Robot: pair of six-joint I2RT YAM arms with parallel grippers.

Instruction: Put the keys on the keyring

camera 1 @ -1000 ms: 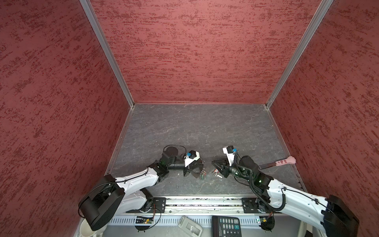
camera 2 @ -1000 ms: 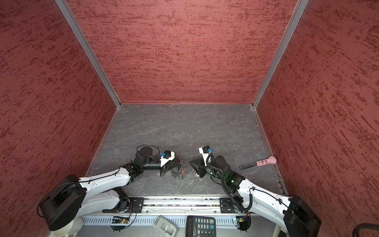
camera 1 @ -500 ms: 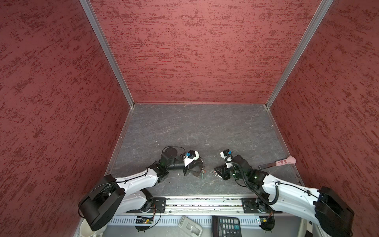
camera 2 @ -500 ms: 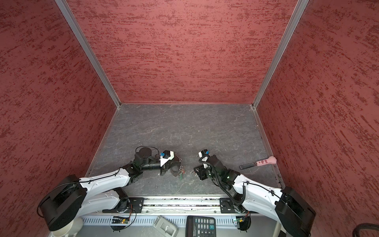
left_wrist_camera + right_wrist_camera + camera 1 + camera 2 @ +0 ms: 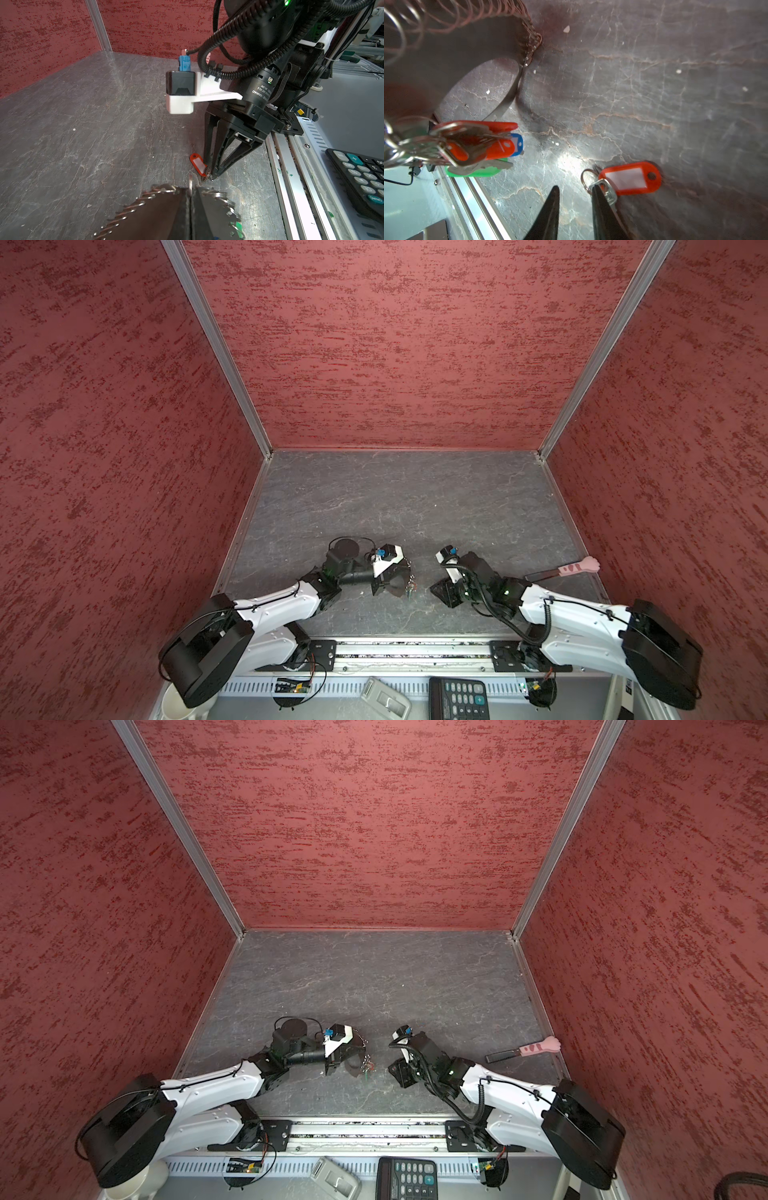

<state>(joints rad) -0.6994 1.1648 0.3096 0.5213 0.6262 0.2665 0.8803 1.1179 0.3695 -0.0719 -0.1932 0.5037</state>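
The keys (image 5: 631,178), a silver key on a small ring with a red white-labelled tag, lie flat on the grey table; the tag also shows in the left wrist view (image 5: 197,164). My right gripper (image 5: 576,191) is open, with nothing between its fingers. One fingertip (image 5: 596,193) rests over the key's head. My left gripper (image 5: 190,195) is shut on the keyring (image 5: 508,93), a broad dark round plate with silver wire rings along its edge and a cluster of coloured tags. In both top views the keyring (image 5: 410,587) (image 5: 368,1063) hangs between the left gripper (image 5: 401,587) and right gripper (image 5: 438,591).
A pink cat-paw-handled tool (image 5: 577,566) lies by the right wall. A metal rail (image 5: 407,649) runs along the table's front edge, with a black calculator (image 5: 459,697) beyond it. Red walls close in three sides.
My right gripper has dropped to the table near the front edge, and its jaws stand a little wider. The left gripper and keyring have hardly moved.
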